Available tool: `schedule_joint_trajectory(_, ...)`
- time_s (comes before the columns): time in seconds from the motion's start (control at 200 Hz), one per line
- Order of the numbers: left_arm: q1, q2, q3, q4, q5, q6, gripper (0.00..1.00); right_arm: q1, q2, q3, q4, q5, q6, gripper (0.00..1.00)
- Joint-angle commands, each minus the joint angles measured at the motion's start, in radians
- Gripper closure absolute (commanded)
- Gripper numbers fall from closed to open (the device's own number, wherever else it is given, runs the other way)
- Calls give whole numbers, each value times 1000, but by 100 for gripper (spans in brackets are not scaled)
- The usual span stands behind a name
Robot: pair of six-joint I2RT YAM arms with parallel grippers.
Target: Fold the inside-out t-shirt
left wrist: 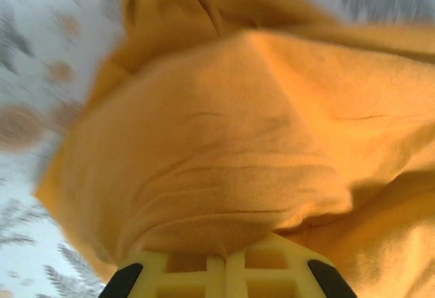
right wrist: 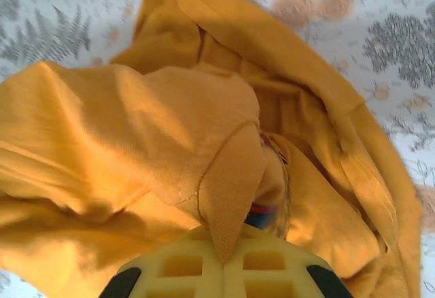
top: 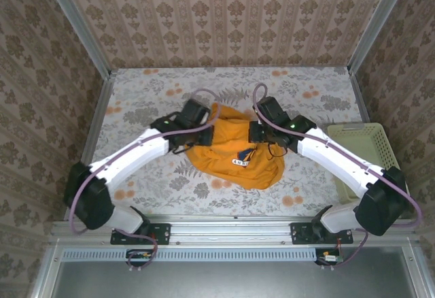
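Note:
The inside-out t-shirt (top: 234,154) is a mustard-orange bundle in the middle of the floral table, with a small tag showing on its upper face. My left gripper (top: 201,116) is at its upper left edge and my right gripper (top: 257,132) at its upper right edge. In the left wrist view the left gripper (left wrist: 225,258) is shut on a bunched fold of the t-shirt (left wrist: 224,141). Through the right wrist camera the right gripper (right wrist: 224,257) is shut on a ribbed hem flap of the t-shirt (right wrist: 136,135), beside a coloured label.
A pale cream mesh basket (top: 363,152) stands at the right edge of the table, partly under the right arm. Patterned walls close in the table on three sides. The floral tablecloth (top: 149,97) spreads around the shirt.

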Motion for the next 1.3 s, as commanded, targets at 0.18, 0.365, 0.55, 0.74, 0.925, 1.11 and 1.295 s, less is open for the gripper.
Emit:
schedule_joint_trajectory(0.18,-55,13,-22,234,203,-64,88,-88,-67,-97,27,19,-5,62)
schedule_joint_trajectory(0.365,-4,-188,-224,365,172,-96,48,-66,-155,-136,22,57,-48,44)
schedule_joint_trajectory(0.55,106,-373,-398,315,126,-99,42,133,-201,-108,31,151,-77,39)
schedule_joint_trajectory(0.74,171,-378,-476,346,203,-98,42,282,-20,-17,84,135,-31,37)
schedule_joint_trajectory(0.925,162,-288,-484,474,287,-104,42,282,150,80,116,85,5,41)
schedule_joint_trajectory(1.11,154,-165,-454,526,282,-95,44,265,264,150,72,73,33,49)
schedule_joint_trajectory(1.295,161,-59,-402,537,245,-98,64,260,225,110,78,84,-3,82)
